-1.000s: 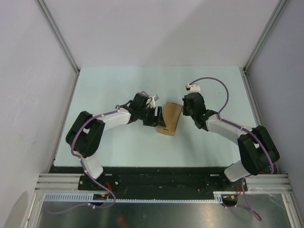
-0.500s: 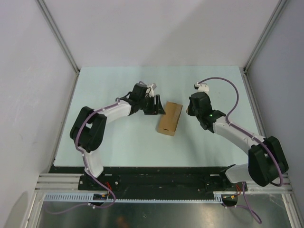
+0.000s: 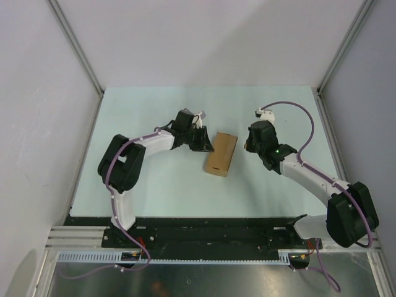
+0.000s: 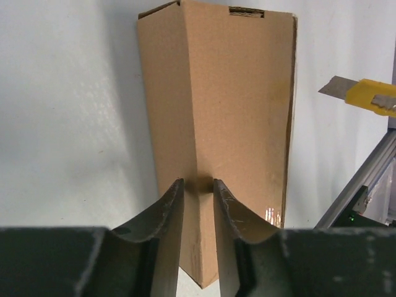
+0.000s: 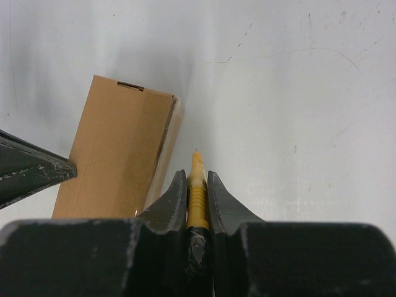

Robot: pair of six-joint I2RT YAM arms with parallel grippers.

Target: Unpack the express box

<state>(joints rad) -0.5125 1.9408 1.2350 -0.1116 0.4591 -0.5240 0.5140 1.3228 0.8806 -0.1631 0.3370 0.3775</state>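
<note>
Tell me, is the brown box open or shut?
Shut. The express box lies with its flaps tucked in flat, and nothing inside shows.

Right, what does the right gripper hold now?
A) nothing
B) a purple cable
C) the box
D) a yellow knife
D: in the right wrist view the right gripper is shut on the yellow knife, whose tip sticks out past the fingers, while the box lies apart on the table to its left.
</note>
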